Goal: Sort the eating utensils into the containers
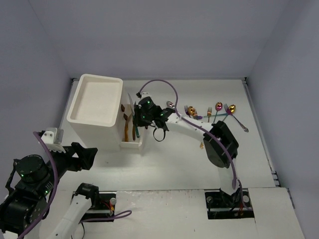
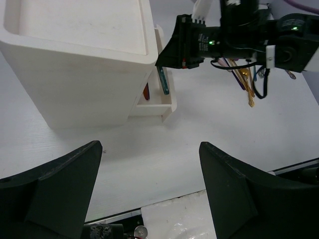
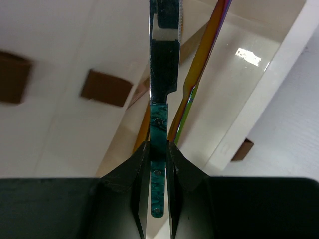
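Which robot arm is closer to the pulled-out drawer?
Right. The right end effector, shut on a green-handled knife, hangs just over the drawer. The left end effector sits open near the table's front edge, well apart from it.

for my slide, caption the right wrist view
Right tool grips a green-handled knife, blade pointing up, over the open white drawer.

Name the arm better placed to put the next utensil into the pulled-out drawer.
Right. The right claw is shut on a green-handled knife at the open drawer, which already holds other utensils. The left claw is open, empty and well away from it.
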`<state>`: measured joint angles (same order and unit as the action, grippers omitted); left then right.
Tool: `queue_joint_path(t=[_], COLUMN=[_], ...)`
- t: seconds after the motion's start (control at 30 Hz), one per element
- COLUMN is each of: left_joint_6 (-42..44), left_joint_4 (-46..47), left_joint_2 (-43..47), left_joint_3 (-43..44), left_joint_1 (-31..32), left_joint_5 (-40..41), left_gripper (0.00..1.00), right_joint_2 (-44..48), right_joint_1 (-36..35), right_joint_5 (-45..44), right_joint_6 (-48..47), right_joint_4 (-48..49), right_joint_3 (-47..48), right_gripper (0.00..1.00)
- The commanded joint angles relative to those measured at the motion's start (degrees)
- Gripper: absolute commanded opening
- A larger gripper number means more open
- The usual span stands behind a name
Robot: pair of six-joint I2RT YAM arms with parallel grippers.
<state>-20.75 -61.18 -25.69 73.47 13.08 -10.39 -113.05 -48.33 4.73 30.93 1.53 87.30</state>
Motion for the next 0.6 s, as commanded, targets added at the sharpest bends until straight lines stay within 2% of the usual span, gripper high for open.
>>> queue_joint_path(t=[0.0, 0.23, 0.5, 0.53, 0.57], left_joint_6=[-1.46, -2.35, -2.77, -2.94, -3.06], left_joint_4=[1.33, 1.36, 1.45, 1.42, 1.42], left_joint_2=[-1.29, -1.29, -0.99, -1.16, -1.39], left_joint_3=[1.79, 0.98, 0.36, 0.31, 0.24], left_joint_1=[0.17, 0.10, 0.10, 0.10, 0.10], left_joint_5=[0.55, 0.13, 0.05, -0.12, -0.34], left_gripper=[0.76, 0.76, 0.76, 0.76, 0.76], right_joint_2=[-3.50, -7.74, -4.18, -3.34, -2.60], right_joint_1=[0.43, 0.35, -0.76, -0.89, -1.00], right_joint_5=[-2.83, -2.81, -1.04, -1.04, -1.11], right_joint_6=[0.31, 2.48, 5.98, 6.03, 5.91], right_joint_4=[8.68, 13.71, 13.59, 13.54, 13.43], right_joint_3=[6.47, 4.33, -3.43, -4.31, -5.18], right_gripper=[0.00, 0.00, 0.00, 0.01, 0.07])
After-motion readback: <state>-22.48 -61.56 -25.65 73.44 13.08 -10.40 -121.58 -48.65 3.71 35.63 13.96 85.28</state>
